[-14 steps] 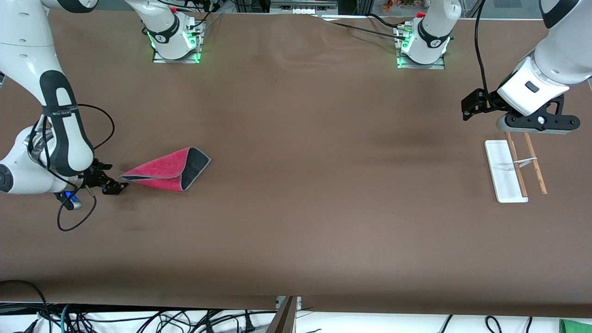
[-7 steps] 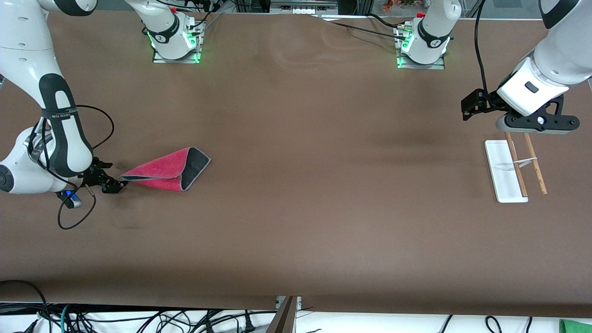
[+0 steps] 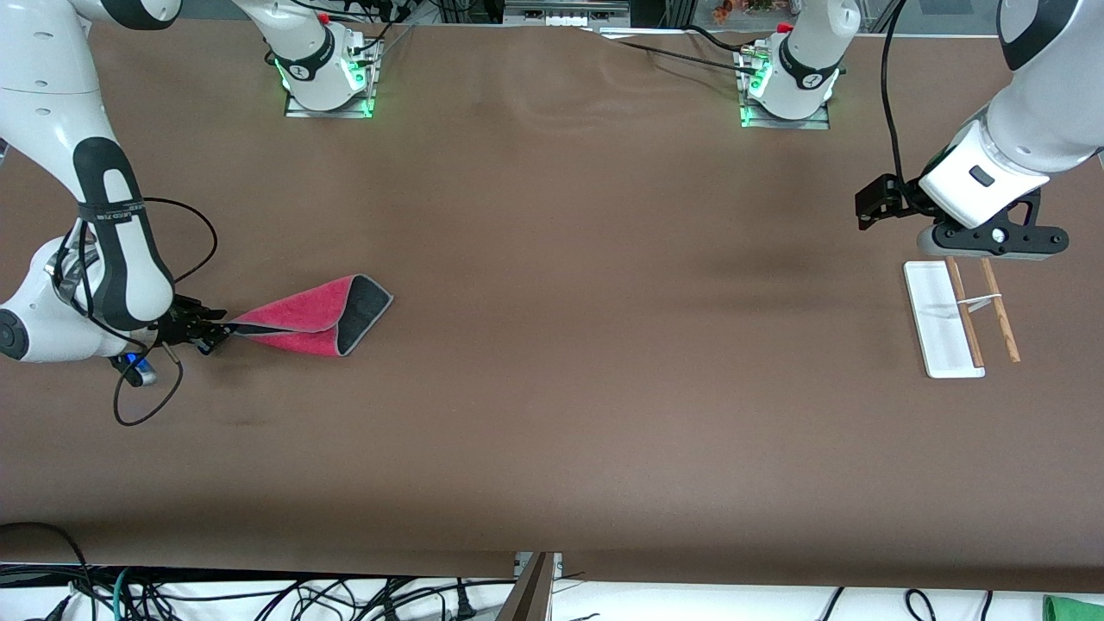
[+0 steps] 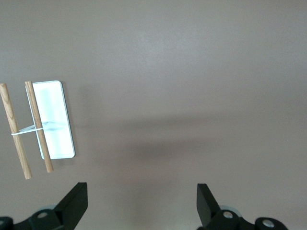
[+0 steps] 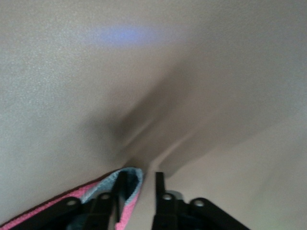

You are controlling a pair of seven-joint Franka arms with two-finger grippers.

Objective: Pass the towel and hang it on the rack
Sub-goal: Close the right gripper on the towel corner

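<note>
So the pink-red towel (image 3: 312,316) is lying folded on the brown tabletop (image 3: 552,388) in the left-middle of the front view, toward the right arm's end. It makes a wedge shape, with the dark grey reverse side and grey stitched edge showing at the wide end and the pointed corner aimed at the right claw (image 3: 205,333).

The right claw is down low at that pointed corner. In the right wrist view the black fingers (image 5: 159,191) stand narrow, with only a slim gap between them, and the towel's grey-edged corner (image 5: 125,189) sits against one finger at the bottom of the frame. The fingers are still closing at the corner, so I wouldn't yet call it a grip on the towel, which rests flat on the tabletop.

The rack (image 3: 959,315) is at the right edge of the front view, toward the left arm's end: flat white base, two thin light-brown wooden rods lying slanted, with a thin metal wire crossing them. It's well apart from the towel.

The left claw (image 3: 987,241) hangs high in the air, off to the side of the rack. In the left wrist view its two fingers (image 4: 74,203) stand wide apart with nothing between them, and the rack (image 4: 45,122) shows at the left of that frame.
</note>
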